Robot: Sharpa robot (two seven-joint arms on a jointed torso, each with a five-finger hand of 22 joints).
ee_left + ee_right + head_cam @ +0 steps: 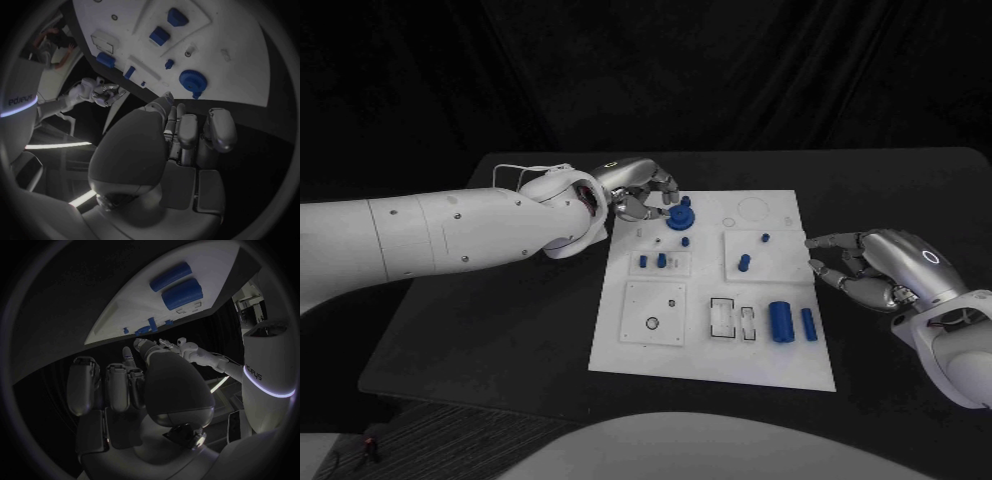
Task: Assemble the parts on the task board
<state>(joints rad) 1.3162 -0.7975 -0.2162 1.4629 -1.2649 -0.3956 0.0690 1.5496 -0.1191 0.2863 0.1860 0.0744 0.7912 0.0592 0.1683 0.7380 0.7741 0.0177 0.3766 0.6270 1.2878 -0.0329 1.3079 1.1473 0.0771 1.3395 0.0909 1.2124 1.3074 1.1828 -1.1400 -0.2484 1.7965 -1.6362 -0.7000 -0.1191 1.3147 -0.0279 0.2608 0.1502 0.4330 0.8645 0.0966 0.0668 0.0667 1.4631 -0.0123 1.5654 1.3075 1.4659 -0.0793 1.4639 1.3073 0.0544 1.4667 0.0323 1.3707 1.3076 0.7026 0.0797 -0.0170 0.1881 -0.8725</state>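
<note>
The white task board [715, 345] lies in the middle of the table. A round blue part [681, 217] stands near its far edge, and my left hand [640, 190] hovers just beside it, fingers pointing down, holding nothing. In the left wrist view the same blue part [192, 80] sits a short way beyond the fingertips [220, 131] of my left hand [187, 135]. Two blue cylinders [792, 323] lie near the board's right edge. Small blue pieces [744, 263] stand around the middle. My right hand [865, 270] rests off the board's right edge with its fingers curled in on nothing.
The board carries raised white square plates [655, 313] and rectangular slots [723, 316]. Black table [488, 330] surrounds it on all sides. The right wrist view shows the two blue cylinders [178, 286] on the board beyond my right hand [125, 385].
</note>
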